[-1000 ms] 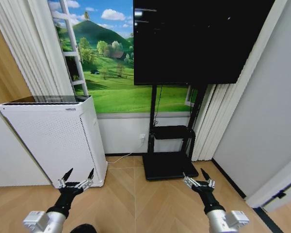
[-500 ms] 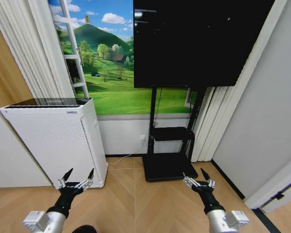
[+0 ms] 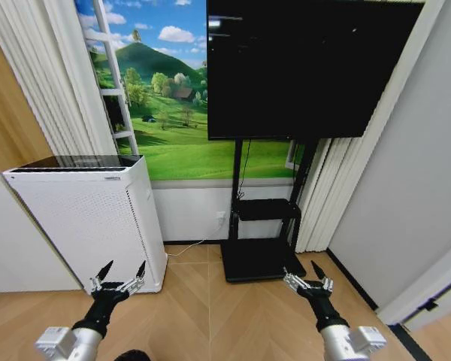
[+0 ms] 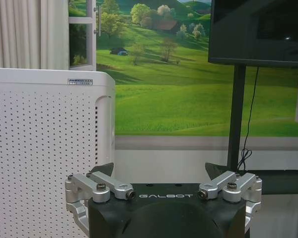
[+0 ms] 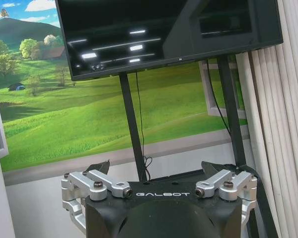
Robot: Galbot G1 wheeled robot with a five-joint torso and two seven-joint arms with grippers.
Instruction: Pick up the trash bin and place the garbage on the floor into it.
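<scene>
The trash bin and the garbage are out of view. My left gripper hangs low at the left over the wood floor, just in front of the white perforated appliance. It is open and holds nothing. In the left wrist view that gripper points at the appliance and the wall beyond. My right gripper hangs low at the right, open and empty, near the base of the TV stand. In the right wrist view it faces the TV.
A large black TV on a black stand stands against the landscape mural wall. A cable runs along the floor from the appliance to the wall. White curtains and a grey wall close the right side. Herringbone floor lies between the arms.
The whole head picture has shifted a little down and right, so the camera has moved. Both arms keep their pose with the grippers open.
</scene>
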